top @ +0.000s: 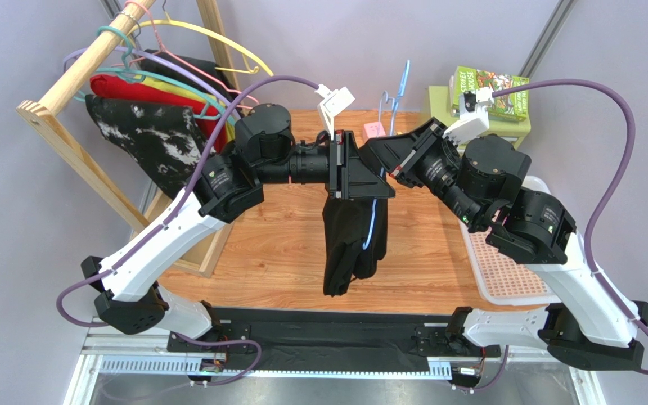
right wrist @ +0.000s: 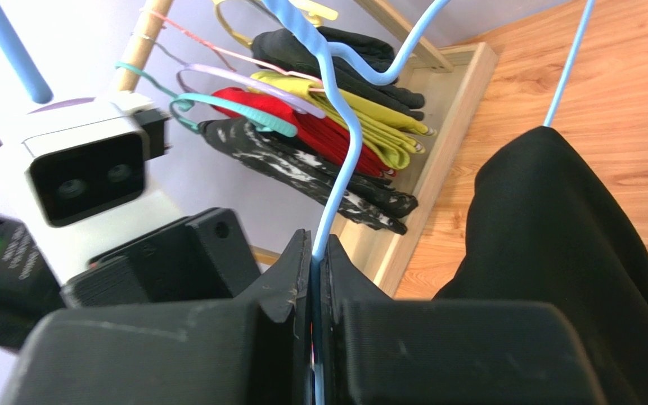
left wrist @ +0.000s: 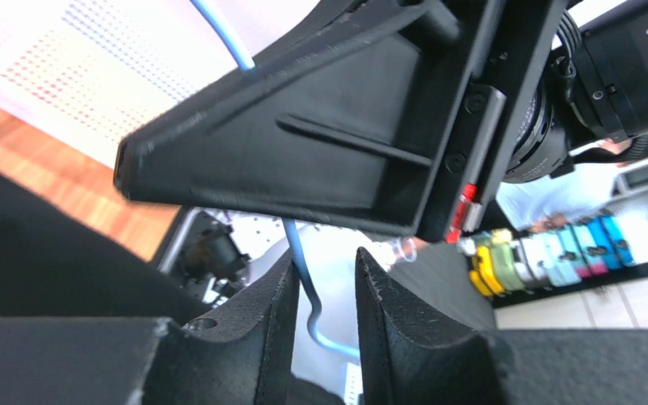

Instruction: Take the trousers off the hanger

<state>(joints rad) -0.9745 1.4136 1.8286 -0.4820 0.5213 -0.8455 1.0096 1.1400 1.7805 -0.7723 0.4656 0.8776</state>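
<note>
The black trousers hang over the light-blue hanger above the middle of the wooden table; the hook points away. My right gripper is shut on the hanger's thin wire, with the trousers draped to its right. My left gripper is open. The hanger wire runs through the gap close to the left finger, unclamped. The trousers show dark at the left of that view. In the top view both grippers, left and right, meet above the trousers.
A wooden rack at the left holds a red garment, a black garment with white splotches and teal, lilac and yellow hangers. A white perforated tray lies at the right edge. A green box stands at the back right.
</note>
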